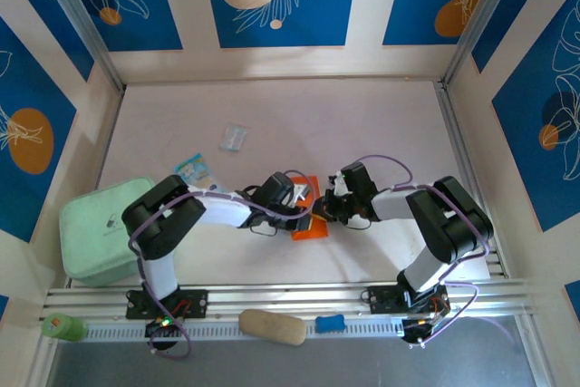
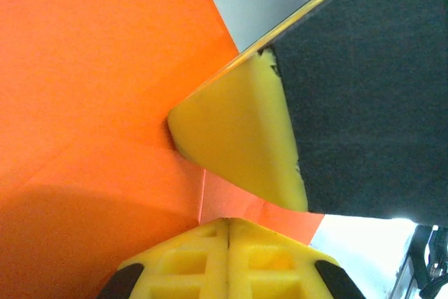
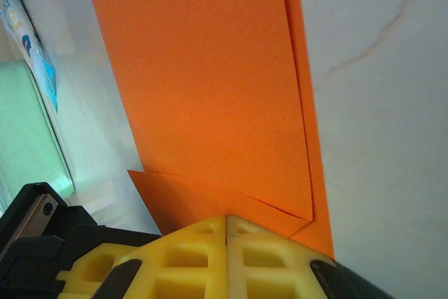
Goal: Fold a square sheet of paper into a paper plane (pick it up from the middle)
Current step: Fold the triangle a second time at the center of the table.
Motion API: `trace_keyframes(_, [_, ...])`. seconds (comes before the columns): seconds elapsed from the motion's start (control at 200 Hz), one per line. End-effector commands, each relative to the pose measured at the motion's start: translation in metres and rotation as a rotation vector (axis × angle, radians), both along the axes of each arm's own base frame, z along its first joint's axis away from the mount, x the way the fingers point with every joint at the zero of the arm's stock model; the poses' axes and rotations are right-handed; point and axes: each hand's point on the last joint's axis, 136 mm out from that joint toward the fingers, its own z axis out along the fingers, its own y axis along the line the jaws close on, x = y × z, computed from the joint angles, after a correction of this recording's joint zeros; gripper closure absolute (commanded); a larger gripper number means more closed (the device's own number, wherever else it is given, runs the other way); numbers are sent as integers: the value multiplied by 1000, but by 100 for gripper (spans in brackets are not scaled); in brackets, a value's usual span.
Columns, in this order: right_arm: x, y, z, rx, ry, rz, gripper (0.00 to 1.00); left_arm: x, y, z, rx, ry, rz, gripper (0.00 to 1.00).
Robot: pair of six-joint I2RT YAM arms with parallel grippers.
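The square sheet of paper (image 1: pixel 313 220) is bright orange and lies folded in overlapping layers on the white table between the two arms. In the left wrist view the paper (image 2: pixel 91 103) covers the left side. My left gripper (image 2: pixel 229 222) is shut, its tips resting on the paper's edge. Just beyond it the right gripper's yellow finger (image 2: pixel 238 138) presses on the same sheet. In the right wrist view the folded paper (image 3: pixel 210 89) stretches away with a creased flap near my right gripper (image 3: pixel 227 218), which is shut with its tips on the near end. From above, the left gripper (image 1: pixel 304 209) and right gripper (image 1: pixel 328 209) meet over the paper.
A mint green pad (image 1: pixel 100 228) sits at the left edge, with a blue-and-white packet (image 1: pixel 192 169) behind it and a clear wrapper (image 1: pixel 233 138) farther back. A beige lump (image 1: pixel 272 326), a small blue item (image 1: pixel 331 323) and a green object (image 1: pixel 62 326) lie along the front rail.
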Motion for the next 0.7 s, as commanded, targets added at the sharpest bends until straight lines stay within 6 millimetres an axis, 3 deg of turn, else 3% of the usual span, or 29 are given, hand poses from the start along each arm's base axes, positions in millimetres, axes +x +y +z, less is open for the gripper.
trace_keyframes(0.0, [-12, -16, -21, -81, 74, -32, 100, -21, 23, -17, 57, 83, 6, 99])
trace_keyframes(0.29, [-12, -17, -21, -82, 75, -35, 100, -28, 33, -2, 35, 56, 1, 94])
trace_keyframes(0.695, [-13, -18, -19, -81, 72, -38, 100, -41, 55, -5, 64, 44, 20, 93])
